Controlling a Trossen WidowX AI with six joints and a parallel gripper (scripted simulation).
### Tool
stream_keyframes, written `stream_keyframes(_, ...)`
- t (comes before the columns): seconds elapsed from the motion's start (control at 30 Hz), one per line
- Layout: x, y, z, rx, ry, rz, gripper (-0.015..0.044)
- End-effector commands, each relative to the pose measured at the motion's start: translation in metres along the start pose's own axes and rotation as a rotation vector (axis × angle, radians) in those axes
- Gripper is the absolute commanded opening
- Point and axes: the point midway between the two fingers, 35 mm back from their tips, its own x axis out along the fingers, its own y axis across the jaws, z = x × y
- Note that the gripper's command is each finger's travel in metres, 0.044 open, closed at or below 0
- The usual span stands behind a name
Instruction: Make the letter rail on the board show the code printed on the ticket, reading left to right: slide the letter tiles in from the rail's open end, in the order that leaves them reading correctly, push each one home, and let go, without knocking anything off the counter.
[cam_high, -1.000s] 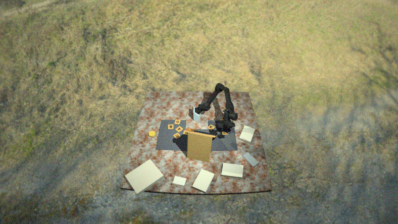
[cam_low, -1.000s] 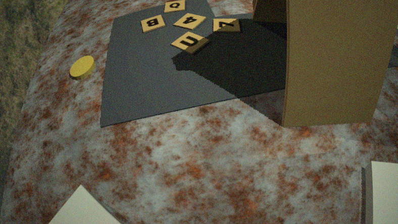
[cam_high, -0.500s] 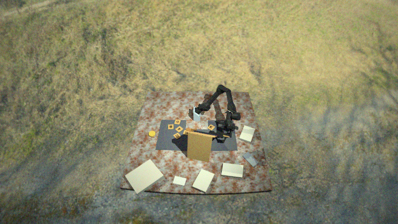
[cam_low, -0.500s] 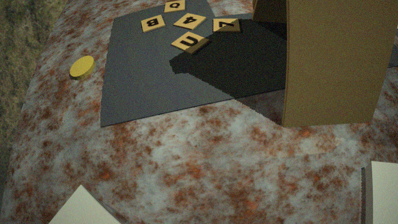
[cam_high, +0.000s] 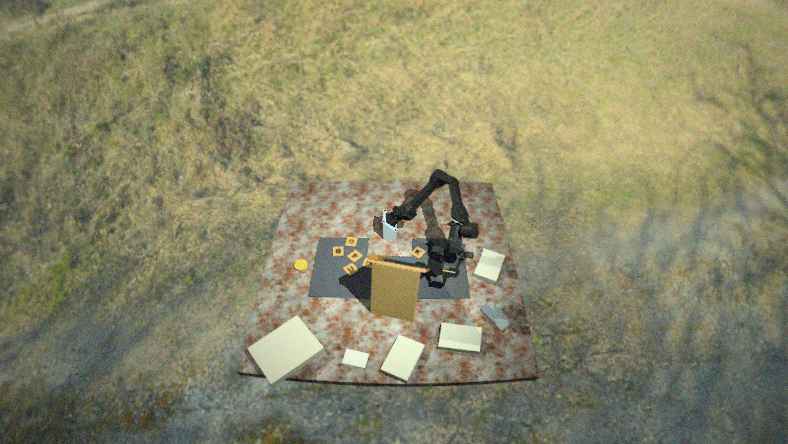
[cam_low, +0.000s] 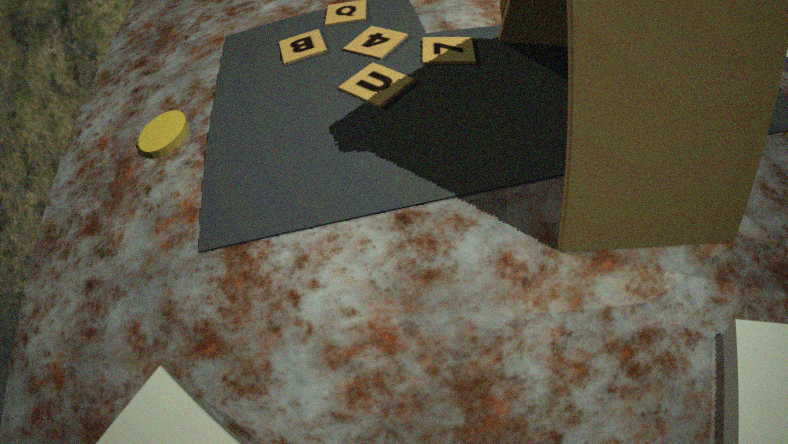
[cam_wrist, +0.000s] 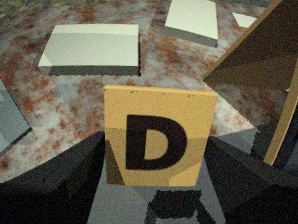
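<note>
My gripper (cam_high: 442, 274) (cam_wrist: 156, 141) is shut on the D tile (cam_wrist: 114, 115), its letter upright in the wrist view, raised over the right part of the dark mat (cam_high: 325, 286) (cam_low: 264, 176). The tan board (cam_high: 394, 292) (cam_low: 661, 121) stands left of the gripper in the top view, its back to the top and exterior views; rail slots and their contents are hidden. Tile K (cam_high: 418, 252) lies behind the board. Tiles Q (cam_high: 351, 241) (cam_low: 358, 13), B (cam_high: 338, 250) (cam_low: 318, 44), 4 (cam_low: 392, 38), U (cam_low: 352, 86) and an N or Z (cam_low: 430, 52) lie on the left. No ticket code is readable.
A yellow disc (cam_high: 300, 264) (cam_low: 163, 131) lies left of the mat. Several cream blocks stand along the front and right, including one (cam_high: 460, 337) (cam_wrist: 92, 47) near the gripper's side. A grey slab (cam_high: 495, 316) (cam_wrist: 10, 120) lies at right. A pale upright panel (cam_high: 389, 228) stands behind the mat.
</note>
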Motion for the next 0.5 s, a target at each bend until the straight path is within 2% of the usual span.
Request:
stream_keyframes(0.0, 0.0001, 0.0001, 0.001, 0.004, -0.005, 0.0, 0.0)
stream_keyframes(0.47, 0.0, -0.006, -0.0008, 0.004, -0.004, 0.0, 0.0)
